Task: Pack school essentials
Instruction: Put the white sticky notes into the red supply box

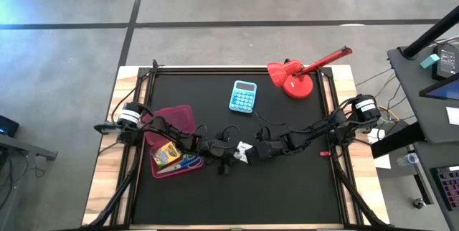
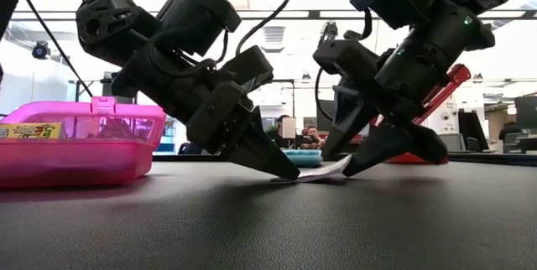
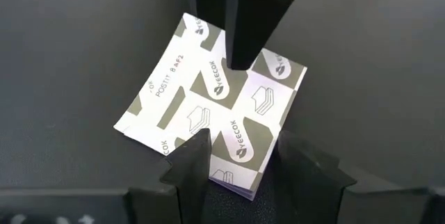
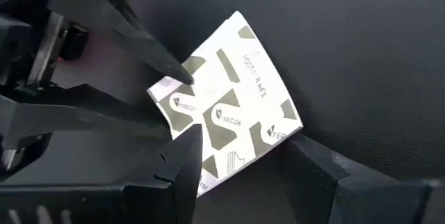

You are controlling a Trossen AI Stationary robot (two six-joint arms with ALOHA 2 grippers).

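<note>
The small white patterned square, a pad of sticky notes (image 1: 244, 152), lies on the black mat between both grippers. My left gripper (image 1: 229, 153) comes from the table's left and is open, with its fingers astride the pad's left corner (image 3: 240, 182). My right gripper (image 1: 256, 151) comes from the right, also open, and its fingers straddle the pad's right side (image 4: 236, 113). A pink case (image 1: 174, 116) sits to the left. It holds the crayon box (image 1: 166, 155) and the blue-handled scissors (image 1: 191, 163). My left gripper slants down from the table's left, and one fingertip (image 4: 186, 78) rests on the pad's left corner. The pad's left edge (image 2: 285, 178) stays on the mat. My right gripper slants down from the right with one fingertip (image 3: 240, 57) on the pad's top face. The pad's right edge (image 2: 342, 166) curls up off the mat beside the fingers; whether a finger is under it, I cannot tell.
The light-blue calculator (image 1: 244, 96) lies farther back on the mat. The red desk lamp (image 1: 294, 79) stands at the far right corner. In the low view the pink case (image 2: 75, 148) is at the left. Bare mat stretches toward the near edge.
</note>
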